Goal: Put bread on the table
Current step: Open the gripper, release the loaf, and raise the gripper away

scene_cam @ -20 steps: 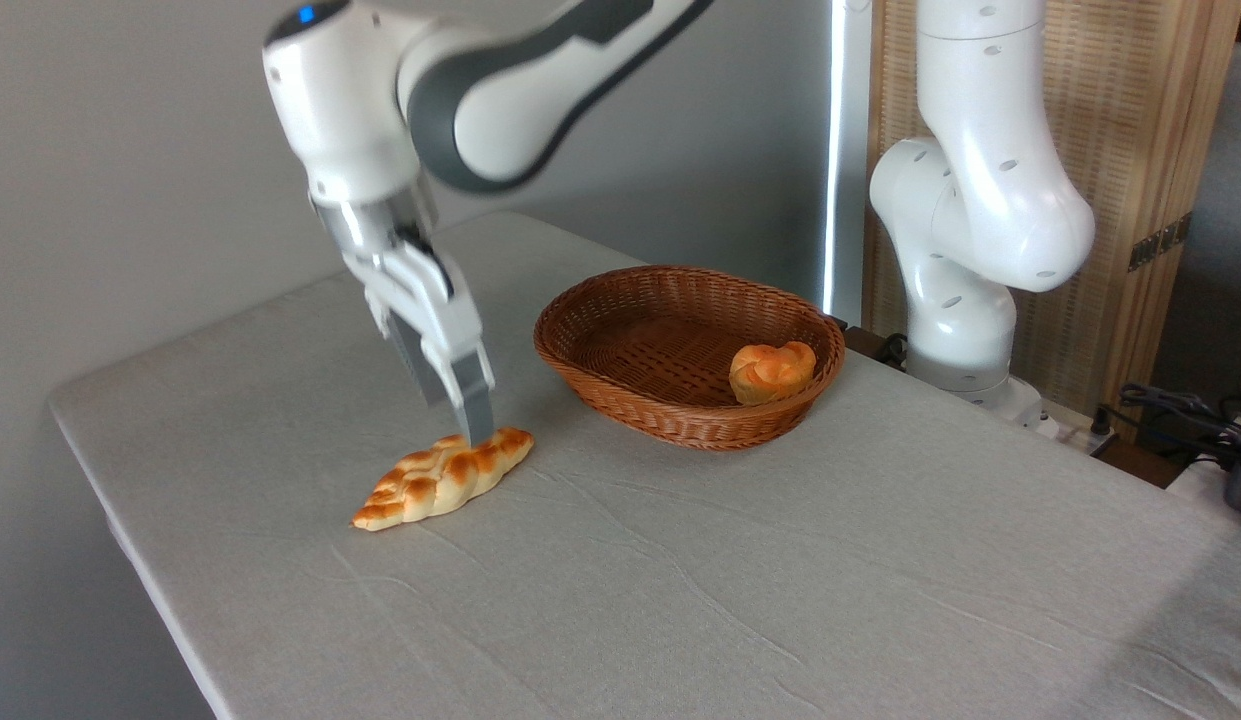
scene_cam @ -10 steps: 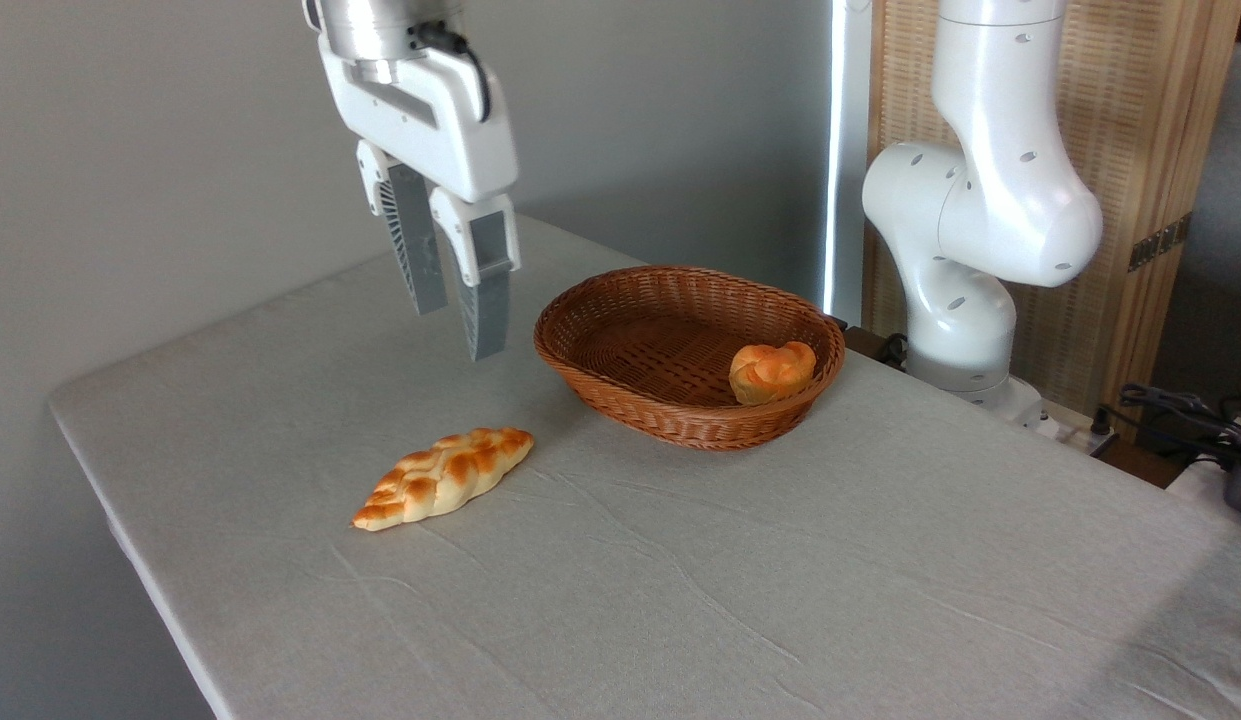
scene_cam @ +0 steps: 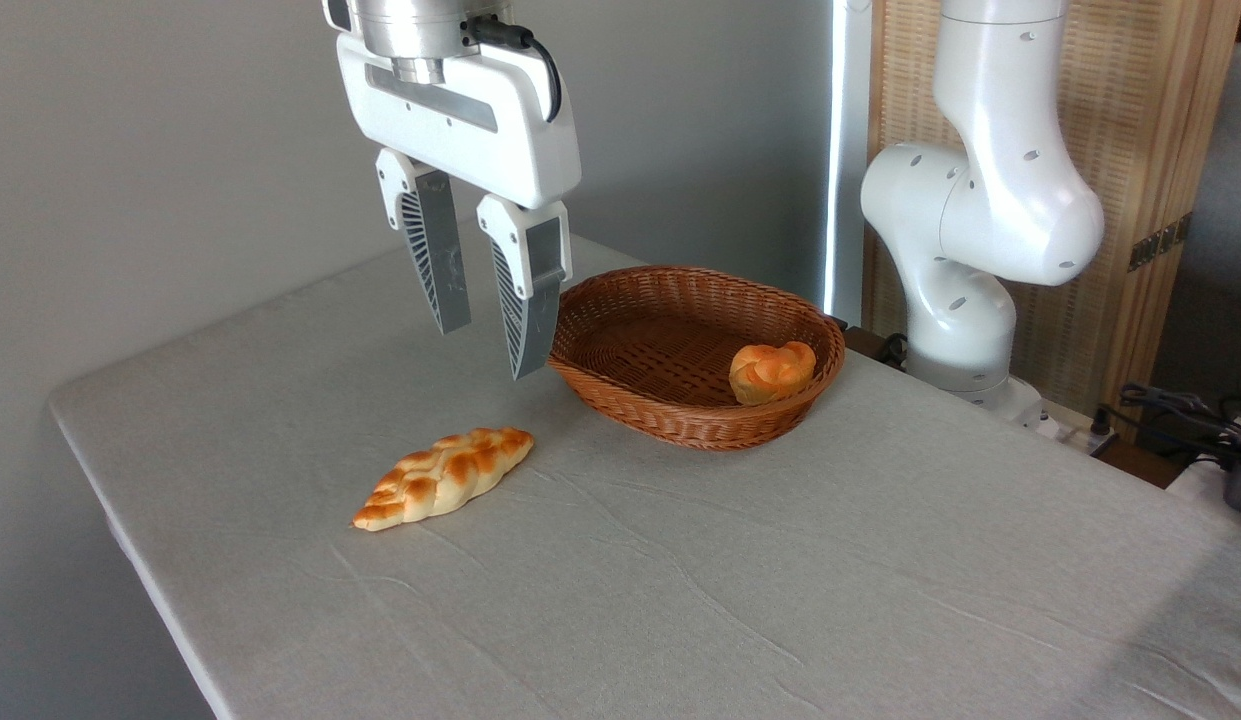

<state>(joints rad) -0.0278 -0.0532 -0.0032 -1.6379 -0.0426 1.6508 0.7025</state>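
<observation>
the bread point(scene_cam: 442, 477) is seen lying flat on the counter point(scene_cam: 680, 600), left of the wicker basket point(scene_cam: 620, 395). the tool point(scene_cam: 490, 350) is held above it with its jaws parted and empty, while a small bun point(scene_cam: 771, 371) is kept inside the basket.

Cut off by the top edge: the robot arm point(scene_cam: 990, 200) above its elbow and the wrist above the gripper point(scene_cam: 490, 345). Hidden behind one of the fingers point(scene_cam: 528, 300): the near-left rim of the wicker basket point(scene_cam: 680, 420). Cropped at the bottom and right: the table point(scene_cam: 880, 600).
</observation>
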